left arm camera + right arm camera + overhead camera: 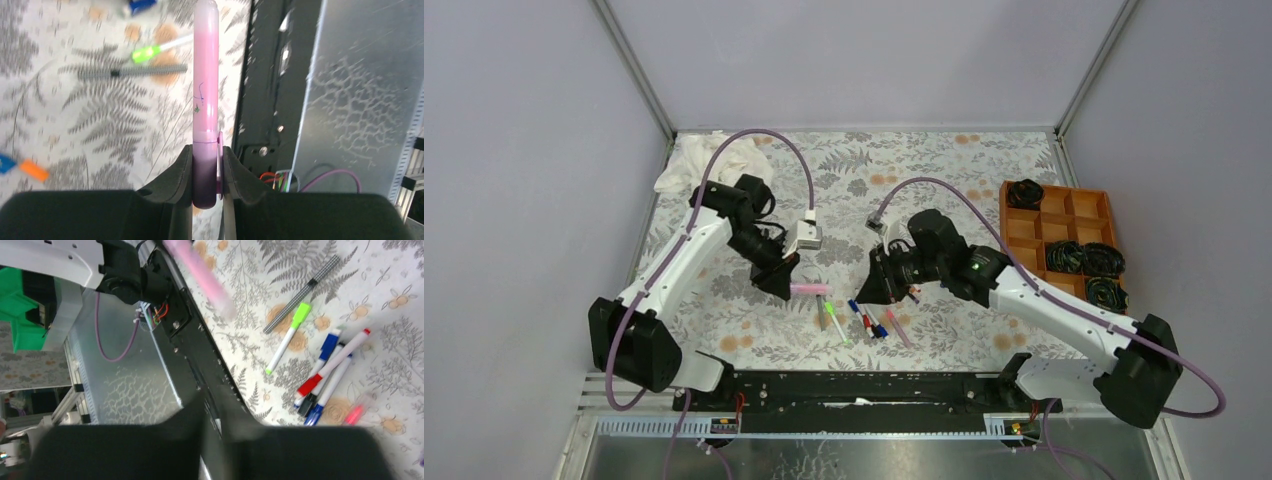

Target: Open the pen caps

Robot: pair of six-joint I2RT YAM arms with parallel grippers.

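Where the pink pen is: off the desk, clamped at its darker clip end, likely the cap, by the left fingers, which are closed tight on it.
Long axis: level, with the free end pointing toward the right fingers.
Right fingers: near that free end but apart from it; blurred, close together, nothing seen between; whether they are fully closed I cannot tell.
Other pens: loose on the desk below.
Views: only the left wrist shows the grip; the overhead and right wrist views show the gap.
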